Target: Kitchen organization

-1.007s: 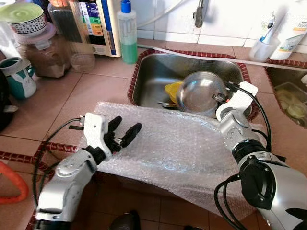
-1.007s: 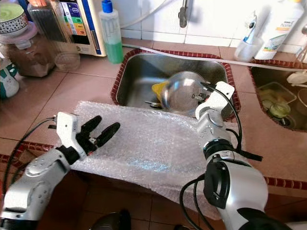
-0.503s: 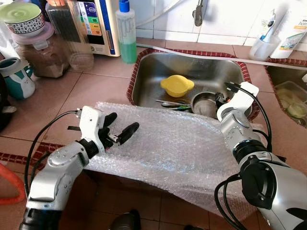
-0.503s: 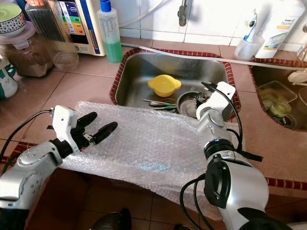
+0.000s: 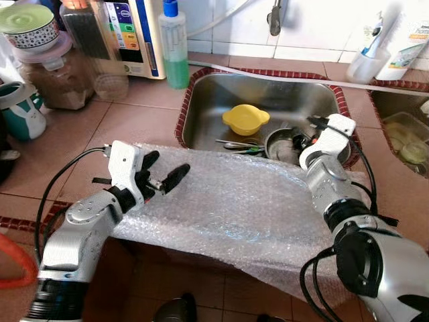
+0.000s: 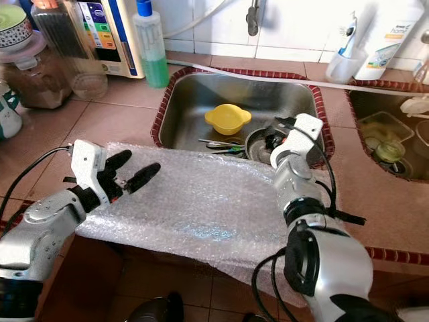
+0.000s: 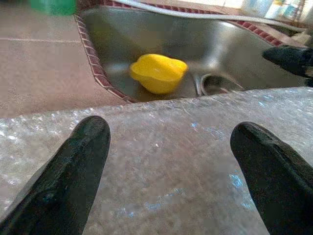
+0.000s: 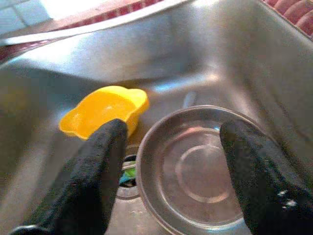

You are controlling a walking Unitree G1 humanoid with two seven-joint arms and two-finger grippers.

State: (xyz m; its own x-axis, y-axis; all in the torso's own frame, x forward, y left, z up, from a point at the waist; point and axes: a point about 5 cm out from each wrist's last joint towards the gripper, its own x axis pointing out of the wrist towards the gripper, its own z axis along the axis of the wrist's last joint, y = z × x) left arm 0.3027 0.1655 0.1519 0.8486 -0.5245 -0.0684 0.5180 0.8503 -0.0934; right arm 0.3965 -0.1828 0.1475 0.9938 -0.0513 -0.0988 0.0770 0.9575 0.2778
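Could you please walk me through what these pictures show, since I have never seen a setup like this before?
This is a humanoid robot with two silver arms, each ending in a gripper of two long black fingers. The two wide pictures come from a stereo camera on its head, looking down at a tiled kitchen counter. The two close pictures come from cameras on its wrists, looking along each gripper's fingers.

A sheet of bubble wrap lies on the counter in front of a steel sink. In the sink sit a yellow bowl, a round metal dish and some cutlery.

The left gripper hovers open over the bubble wrap's left part. The right gripper reaches into the sink, fingers spread open above the metal dish. Neither holds anything.
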